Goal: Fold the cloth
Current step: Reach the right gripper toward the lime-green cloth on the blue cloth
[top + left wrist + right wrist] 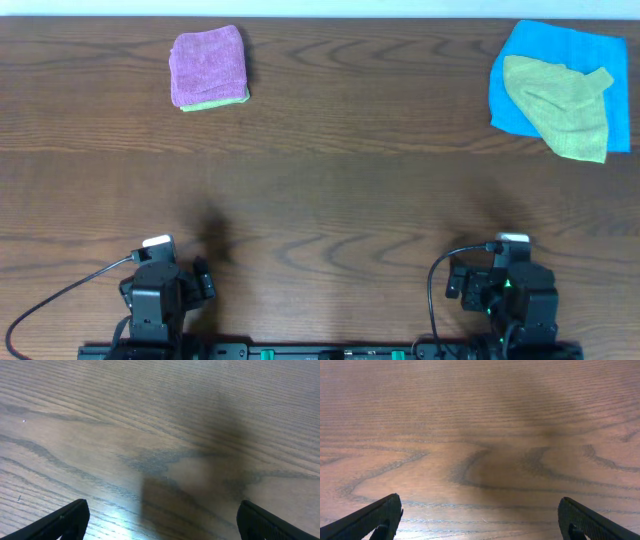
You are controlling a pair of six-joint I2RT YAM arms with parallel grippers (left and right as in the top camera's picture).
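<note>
The lime yellow-green cloth [562, 106] lies crumpled on top of a bright blue cloth [515, 75] at the far right of the table in the overhead view. My left gripper [165, 262] sits at the near left edge, open and empty; its wrist view [162, 520] shows only bare wood between the fingers. My right gripper [507, 262] sits at the near right edge, open and empty, far in front of the cloth; its wrist view [480, 520] shows only bare wood.
A pinkish-purple folded cloth [208, 64] lies on a green folded one [212, 103] at the far left. The wooden table [330, 190] spans the view.
</note>
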